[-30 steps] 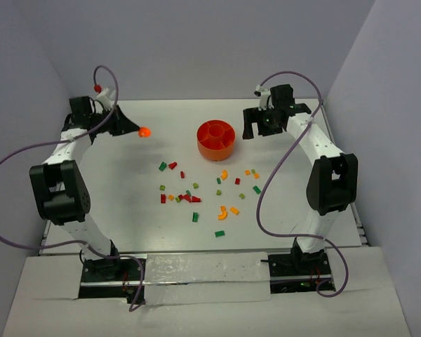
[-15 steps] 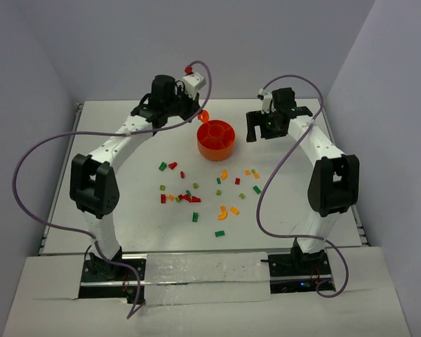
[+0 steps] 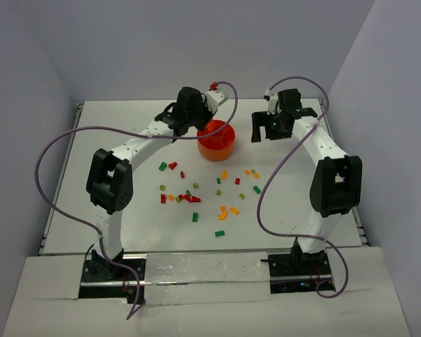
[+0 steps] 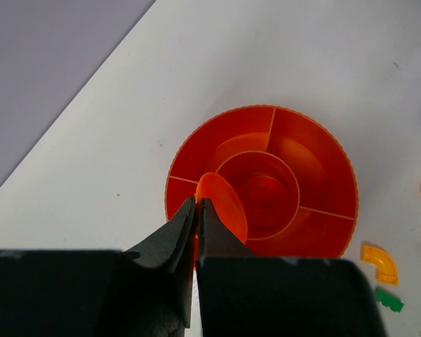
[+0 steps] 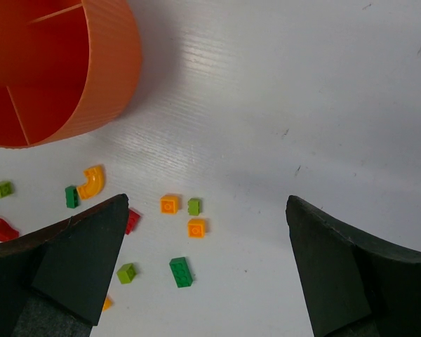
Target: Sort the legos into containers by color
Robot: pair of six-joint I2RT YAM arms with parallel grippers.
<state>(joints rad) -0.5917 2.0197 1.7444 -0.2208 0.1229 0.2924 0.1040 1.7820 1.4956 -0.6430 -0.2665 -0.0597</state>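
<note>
Over bowl (image 4: 316,147) divider: left jaws clenched on orange disc (image 4: 224,203); right jaws spread, empty. Risk: release astride wall, wrong compartment.

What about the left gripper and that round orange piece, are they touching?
Touching. The left wrist view shows the left gripper shut, both fingertips pinching the rim of the round orange piece.

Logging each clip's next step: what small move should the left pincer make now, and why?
Probably open it: the left pincer is shut on an orange disc held over the orange bowl, so releasing should drop it in. Which compartment it would land in, I cannot tell.
</note>
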